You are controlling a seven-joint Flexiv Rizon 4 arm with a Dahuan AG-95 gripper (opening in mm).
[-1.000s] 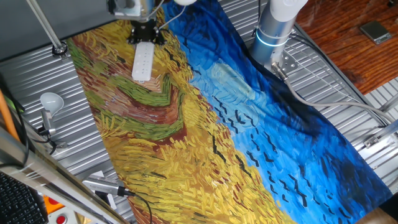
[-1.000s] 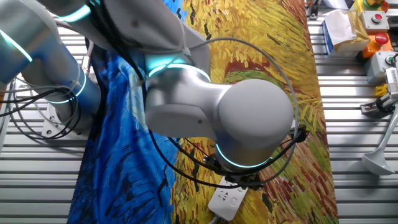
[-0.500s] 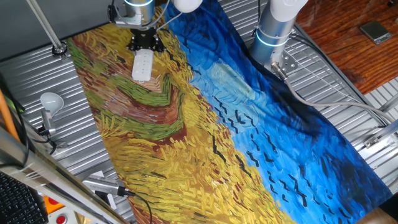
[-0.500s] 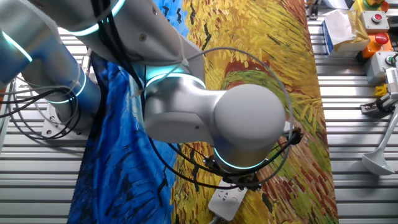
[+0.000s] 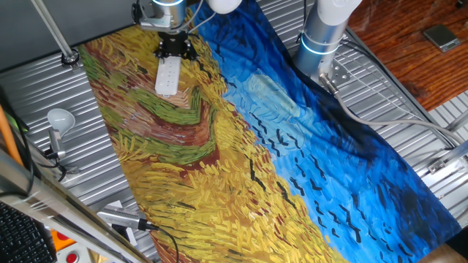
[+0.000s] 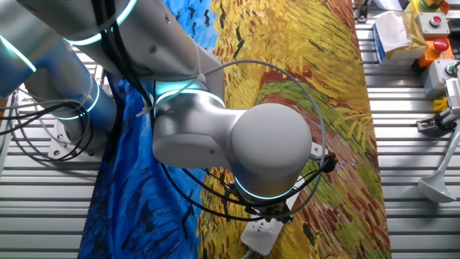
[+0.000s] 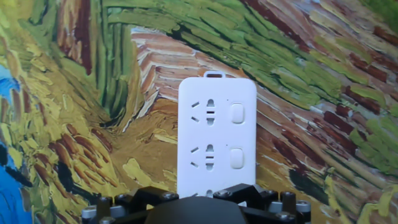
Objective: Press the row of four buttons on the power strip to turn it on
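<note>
The white power strip [image 5: 167, 75] lies on the painted cloth, at the upper left in one fixed view. My gripper [image 5: 175, 51] hangs over its far end and covers that end. In the hand view the power strip [image 7: 216, 134] runs up the middle of the frame. Two of the buttons show on its right side, one button [image 7: 237, 114] above another [image 7: 236, 158]. The others are hidden under the gripper's black body at the bottom edge. The fingertips do not show. In the other fixed view the arm's wrist hides the gripper, and only the strip's end [image 6: 260, 234] shows.
A Van Gogh-print cloth [image 5: 241, 146] covers the slatted metal table. A white ladle is at the left. The arm's base [image 5: 325, 33] stands at the back right. Control boxes [image 6: 431, 29] and loose cables [image 6: 43, 137] sit at the table's edges.
The gripper has shifted a little along the power strip and now covers more of its far end. In the other fixed view the wrist has moved left and down. The strip has not moved.
</note>
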